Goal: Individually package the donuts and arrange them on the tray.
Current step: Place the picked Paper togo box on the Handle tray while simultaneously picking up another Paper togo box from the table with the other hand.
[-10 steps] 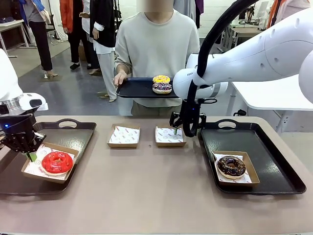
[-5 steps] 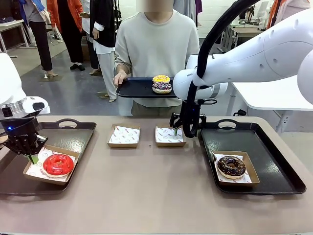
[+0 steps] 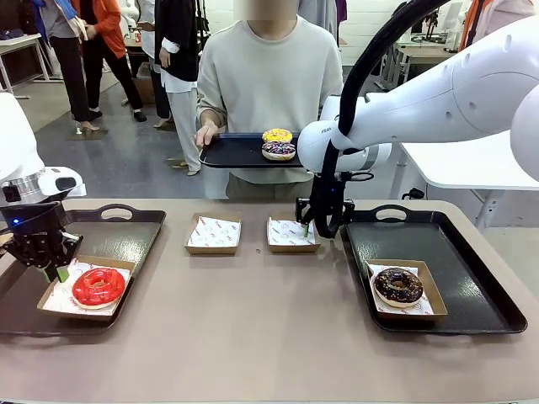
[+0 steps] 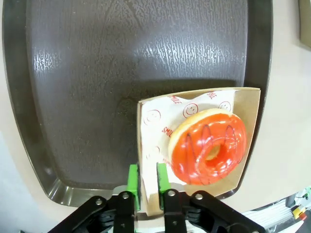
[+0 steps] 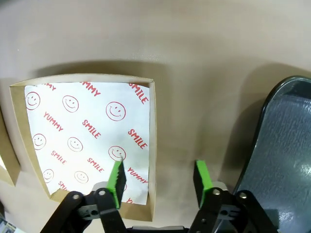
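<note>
The glossy red donut (image 3: 98,286) (image 4: 208,145) lies in a paper-lined cardboard box (image 4: 248,121) on the left tray (image 3: 126,231). My left gripper (image 3: 54,271) (image 4: 146,180) straddles that box's wall, its pads slightly apart. The chocolate donut (image 3: 397,286) sits boxed on the right tray (image 3: 472,252). Open, my right gripper (image 3: 306,229) (image 5: 158,177) straddles the right wall of an empty box (image 3: 290,236) (image 5: 77,141). Across the table, a person holds a tray (image 3: 232,151) with the yellow donut (image 3: 278,135) and the purple donut (image 3: 279,151).
A second empty lined box (image 3: 213,233) stands left of the first at the table's middle back. The right tray's rim (image 5: 286,126) lies close beside my right gripper. The middle of the table's front half is bare.
The red donut's box has settled flat on the left tray and my left gripper's pads have parted. My right gripper has come down over the empty box's wall, jaws narrowing.
</note>
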Tool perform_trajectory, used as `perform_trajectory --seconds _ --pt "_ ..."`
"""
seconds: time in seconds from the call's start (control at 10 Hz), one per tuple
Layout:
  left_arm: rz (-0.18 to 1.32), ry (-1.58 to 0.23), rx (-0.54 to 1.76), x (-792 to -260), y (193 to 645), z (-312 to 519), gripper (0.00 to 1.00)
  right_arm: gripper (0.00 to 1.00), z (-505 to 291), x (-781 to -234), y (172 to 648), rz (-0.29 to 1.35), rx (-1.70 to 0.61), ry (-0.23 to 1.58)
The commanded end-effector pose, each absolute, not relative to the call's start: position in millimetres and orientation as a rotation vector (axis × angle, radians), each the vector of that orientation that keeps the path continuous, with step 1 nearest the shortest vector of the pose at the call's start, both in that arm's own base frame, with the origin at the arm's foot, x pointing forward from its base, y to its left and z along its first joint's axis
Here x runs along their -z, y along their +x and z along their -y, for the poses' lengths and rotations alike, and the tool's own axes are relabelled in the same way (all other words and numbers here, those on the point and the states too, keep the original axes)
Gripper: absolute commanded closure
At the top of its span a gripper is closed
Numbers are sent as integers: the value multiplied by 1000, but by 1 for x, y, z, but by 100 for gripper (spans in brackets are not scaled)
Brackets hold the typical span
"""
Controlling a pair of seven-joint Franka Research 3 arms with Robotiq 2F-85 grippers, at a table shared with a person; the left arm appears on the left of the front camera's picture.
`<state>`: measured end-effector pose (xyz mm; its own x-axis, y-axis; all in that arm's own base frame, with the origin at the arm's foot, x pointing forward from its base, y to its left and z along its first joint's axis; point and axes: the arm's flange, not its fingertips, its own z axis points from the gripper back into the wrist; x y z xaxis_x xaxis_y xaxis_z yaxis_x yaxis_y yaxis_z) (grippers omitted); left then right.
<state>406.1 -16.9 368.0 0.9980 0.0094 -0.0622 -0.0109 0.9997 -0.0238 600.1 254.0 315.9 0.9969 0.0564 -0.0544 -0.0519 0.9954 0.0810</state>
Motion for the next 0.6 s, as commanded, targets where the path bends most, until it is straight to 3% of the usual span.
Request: perform_trajectory --seconds 0.0,0.1,0.2,0.3,0.4,0.5 --pt "-51 -30 8 -370 407 12 42 100 -256 -315 606 -67 -44 76" --pt "-51 -34 9 -371 406 12 0 100 -256 -314 607 -68 -44 73" --pt "-52 -35 11 -371 405 11 0 88 -256 -314 607 -69 -42 73" --pt "-51 -37 14 -372 404 11 0 98 -256 -314 607 -69 -41 72" --pt "-50 -39 15 -372 404 11 5 100 -256 -313 607 -68 -39 72" --pt "-49 -40 15 -372 404 10 0 100 -256 -313 607 -67 -37 71"
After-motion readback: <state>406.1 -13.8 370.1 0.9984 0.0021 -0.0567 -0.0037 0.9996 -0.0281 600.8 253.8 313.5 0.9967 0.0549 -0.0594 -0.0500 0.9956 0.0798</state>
